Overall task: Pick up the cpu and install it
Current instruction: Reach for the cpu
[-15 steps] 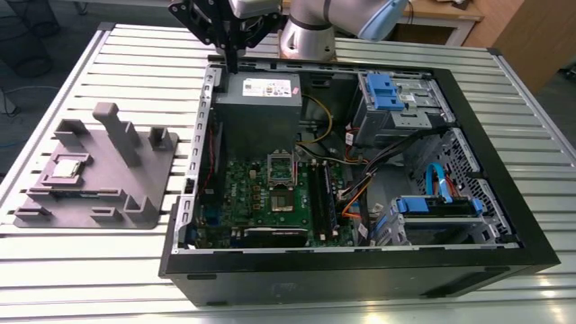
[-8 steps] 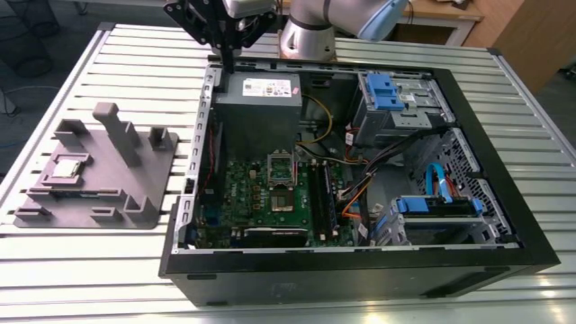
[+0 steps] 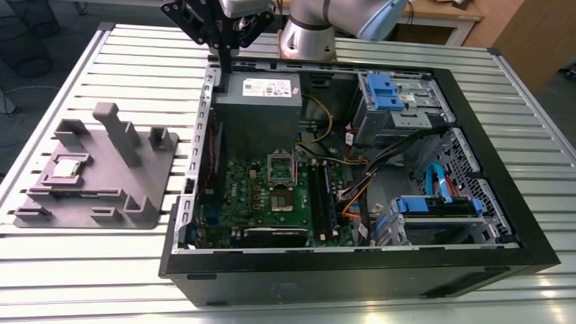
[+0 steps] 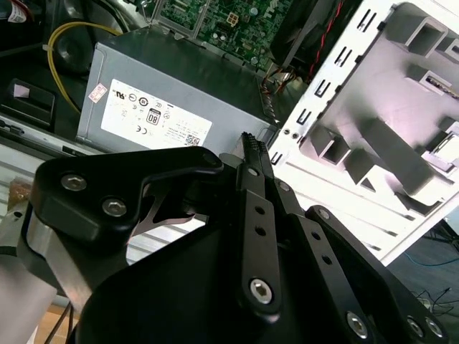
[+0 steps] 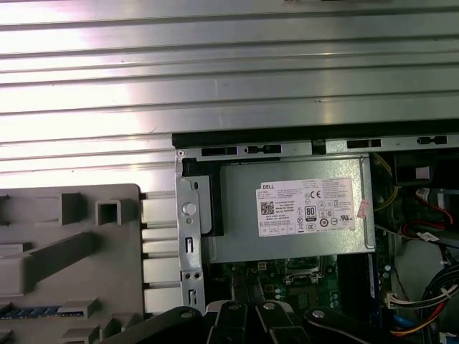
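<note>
The cpu (image 3: 69,166), a small silvery square chip, lies in a recess of the grey plastic tray (image 3: 135,202) on the exterior view's left, outside the computer case. My gripper (image 3: 223,64) hangs over the far left corner of the open case (image 3: 360,263), just above the power supply (image 3: 261,91) and far from the cpu. Its black fingers (image 4: 249,143) are pressed together and shut, with nothing between them. The open socket (image 3: 280,173) sits mid-motherboard (image 3: 243,196), just below the power supply (image 5: 301,208) in the first wrist view.
The case holds blue drive brackets (image 3: 382,91), bundled cables (image 3: 360,182) and a yellow wire (image 4: 64,32). The tray has upright posts (image 3: 117,131). Everything rests on a slatted metal table (image 3: 90,270). The arm's base (image 3: 311,34) stands behind the case.
</note>
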Robot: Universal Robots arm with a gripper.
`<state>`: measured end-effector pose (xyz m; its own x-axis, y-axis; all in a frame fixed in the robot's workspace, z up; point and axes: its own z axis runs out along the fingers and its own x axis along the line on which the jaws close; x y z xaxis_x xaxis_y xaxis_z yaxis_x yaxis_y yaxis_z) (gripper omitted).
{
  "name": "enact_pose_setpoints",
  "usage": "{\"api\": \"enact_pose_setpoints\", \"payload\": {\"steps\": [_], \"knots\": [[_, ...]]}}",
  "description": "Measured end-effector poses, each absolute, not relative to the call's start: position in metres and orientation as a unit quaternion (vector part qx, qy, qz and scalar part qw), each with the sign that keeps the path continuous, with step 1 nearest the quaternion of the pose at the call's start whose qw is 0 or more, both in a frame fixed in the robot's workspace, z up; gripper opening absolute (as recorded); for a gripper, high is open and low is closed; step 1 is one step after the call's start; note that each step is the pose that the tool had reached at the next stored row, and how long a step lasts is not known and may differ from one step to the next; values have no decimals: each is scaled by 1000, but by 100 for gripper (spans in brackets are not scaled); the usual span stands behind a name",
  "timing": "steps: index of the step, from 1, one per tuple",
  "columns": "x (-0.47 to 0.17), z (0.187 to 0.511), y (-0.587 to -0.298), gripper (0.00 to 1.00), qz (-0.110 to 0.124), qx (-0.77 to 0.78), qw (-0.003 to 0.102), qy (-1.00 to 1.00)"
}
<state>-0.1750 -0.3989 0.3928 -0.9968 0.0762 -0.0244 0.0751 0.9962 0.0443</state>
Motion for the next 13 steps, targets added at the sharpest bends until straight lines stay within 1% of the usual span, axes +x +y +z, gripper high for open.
{"api": "enact_pose_setpoints", "payload": {"steps": [13], "knots": [[-180,393,-399,11,22,38,13,999]]}}
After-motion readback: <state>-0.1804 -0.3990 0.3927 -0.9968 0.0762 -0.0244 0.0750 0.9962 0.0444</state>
